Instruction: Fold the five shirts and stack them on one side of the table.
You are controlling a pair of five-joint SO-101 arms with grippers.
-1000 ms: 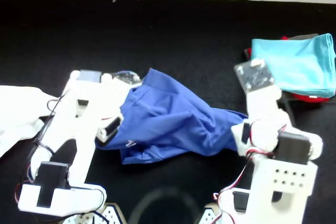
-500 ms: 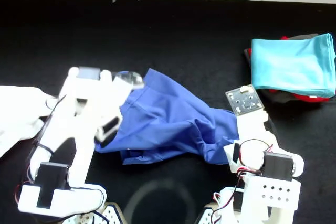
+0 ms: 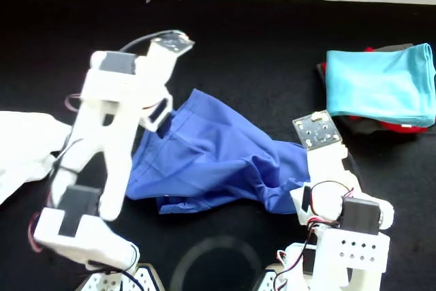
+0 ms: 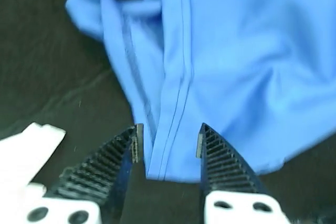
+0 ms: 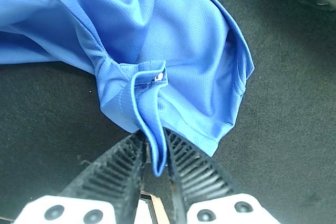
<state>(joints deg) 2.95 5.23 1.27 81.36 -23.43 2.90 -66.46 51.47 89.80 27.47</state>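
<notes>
A crumpled blue shirt (image 3: 218, 155) lies mid-table. Its seamed hem (image 4: 173, 108) runs below my left gripper (image 4: 168, 140), which hangs open just above the cloth with nothing held. In the high view that left gripper (image 3: 160, 110) is raised over the shirt's left edge. My right gripper (image 5: 155, 142) is shut on a folded edge of the blue shirt (image 5: 157, 51), near a small white button. The right arm (image 3: 327, 168) sits at the shirt's right end.
A folded cyan shirt (image 3: 381, 83) tops a stack with red and grey cloth (image 3: 395, 126) at the right edge. A loose white shirt (image 3: 24, 148) lies at the left edge. Black tabletop (image 3: 238, 39) stretches behind the blue shirt.
My left arm has lifted and swung toward the far side, off the shirt's left edge. The right arm drew back toward the front a second ago, then stayed still.
</notes>
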